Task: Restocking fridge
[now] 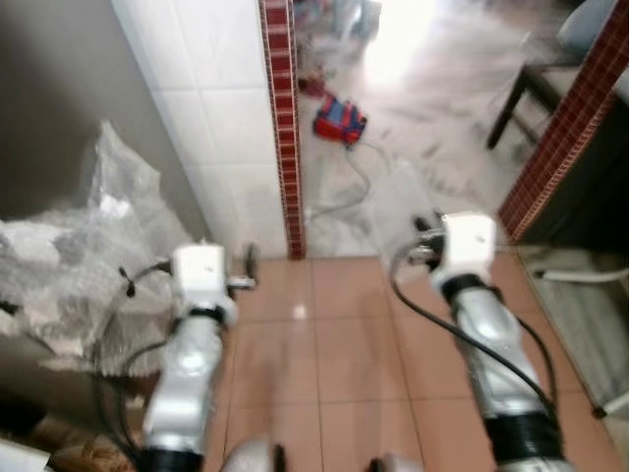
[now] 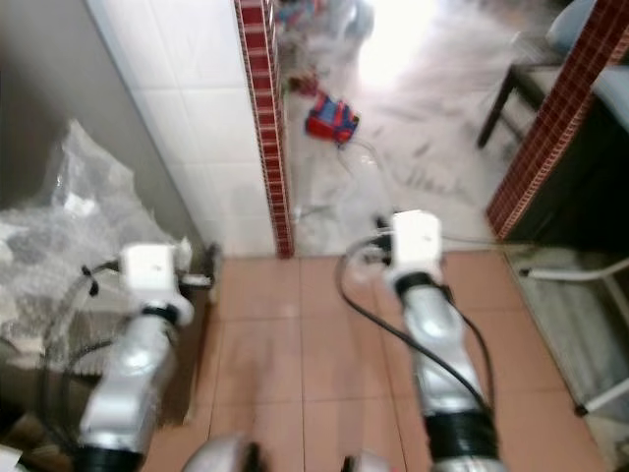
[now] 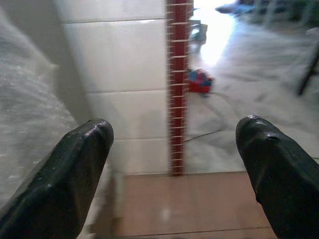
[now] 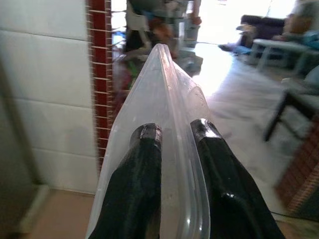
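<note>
My right gripper (image 4: 174,132) is shut on the edge of a clear plastic container (image 4: 164,74), which stands edge-on between its two black fingers. In the head views the right arm (image 1: 472,265) reaches forward over the terracotta floor tiles. My left gripper (image 3: 174,134) is open with nothing between its fingers, and it faces a white tiled wall. The left arm (image 1: 197,295) is held forward beside crumpled clear plastic wrap (image 1: 69,256). The head views are blurred.
A white tiled wall (image 1: 216,108) ends in a red tile column (image 1: 283,128) ahead. Beyond it, a red and blue toy (image 1: 339,120) and a cable lie on the grey floor. On the right stand a red tiled counter (image 1: 570,128) and a dark chair leg (image 1: 509,103).
</note>
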### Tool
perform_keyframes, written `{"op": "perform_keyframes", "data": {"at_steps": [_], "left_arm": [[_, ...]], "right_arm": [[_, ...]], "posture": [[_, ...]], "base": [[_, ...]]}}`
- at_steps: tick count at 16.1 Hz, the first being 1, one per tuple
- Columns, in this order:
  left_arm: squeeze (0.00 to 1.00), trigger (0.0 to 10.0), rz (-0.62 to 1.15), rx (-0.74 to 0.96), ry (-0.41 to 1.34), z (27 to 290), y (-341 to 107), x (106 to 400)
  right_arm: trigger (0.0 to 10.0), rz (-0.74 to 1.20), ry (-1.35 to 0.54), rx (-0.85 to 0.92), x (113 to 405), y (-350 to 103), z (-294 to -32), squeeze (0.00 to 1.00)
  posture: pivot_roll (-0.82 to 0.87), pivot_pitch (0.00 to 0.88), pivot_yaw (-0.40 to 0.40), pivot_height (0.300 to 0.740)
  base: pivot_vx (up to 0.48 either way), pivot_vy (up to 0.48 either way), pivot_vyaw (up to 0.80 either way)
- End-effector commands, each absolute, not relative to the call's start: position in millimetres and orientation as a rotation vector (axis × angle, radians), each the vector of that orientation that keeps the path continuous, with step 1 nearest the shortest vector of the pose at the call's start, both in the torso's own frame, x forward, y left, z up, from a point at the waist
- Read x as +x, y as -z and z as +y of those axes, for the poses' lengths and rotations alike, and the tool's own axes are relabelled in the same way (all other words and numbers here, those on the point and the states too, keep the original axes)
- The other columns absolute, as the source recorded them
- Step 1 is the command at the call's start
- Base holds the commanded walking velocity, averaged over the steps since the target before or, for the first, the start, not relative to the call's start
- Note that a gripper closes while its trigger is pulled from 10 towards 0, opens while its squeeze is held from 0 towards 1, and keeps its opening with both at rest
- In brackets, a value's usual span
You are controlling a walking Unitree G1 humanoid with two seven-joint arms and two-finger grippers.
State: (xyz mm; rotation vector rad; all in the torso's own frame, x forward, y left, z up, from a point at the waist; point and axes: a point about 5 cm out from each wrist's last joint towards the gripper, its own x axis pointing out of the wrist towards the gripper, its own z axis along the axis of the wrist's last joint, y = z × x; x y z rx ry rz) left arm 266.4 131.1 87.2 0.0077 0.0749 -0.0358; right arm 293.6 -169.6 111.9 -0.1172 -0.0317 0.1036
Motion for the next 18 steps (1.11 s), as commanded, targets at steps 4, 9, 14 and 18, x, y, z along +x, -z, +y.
{"op": "perform_keyframes", "data": {"at_steps": [4,9,14,18], "left_arm": [[0.0,10.0,0.063,0.035,0.002,140.8,-89.4,267.0],[0.0,10.0,0.061,0.044,-0.007,142.8,-89.4,266.3],[0.0,10.0,0.062,0.062,-0.013,145.6,-89.2,264.9],[0.0,10.0,0.054,0.126,-0.08,167.5,-93.6,252.1]], "right_arm": [[10.0,-0.055,-0.13,-0.115,295.6,-117.4,-161.8,0.0],[10.0,-0.042,-0.072,-0.155,289.8,-113.6,-171.5,0.0],[10.0,0.003,0.024,-0.174,287.4,-107.0,-191.7,0.0],[10.0,0.027,0.041,-0.184,280.7,-99.1,-197.1,0.0]], "posture": [[0.06,0.01,0.006,0.74],[0.06,0.01,0.005,0.74],[0.06,0.008,0.013,0.74],[0.1,0.01,0.017,0.74]], "base": [[0.0,0.0,0.0],[-0.283,0.0,0.19],[-0.212,0.0,0.0],[0.0,0.0,0.2]]}}
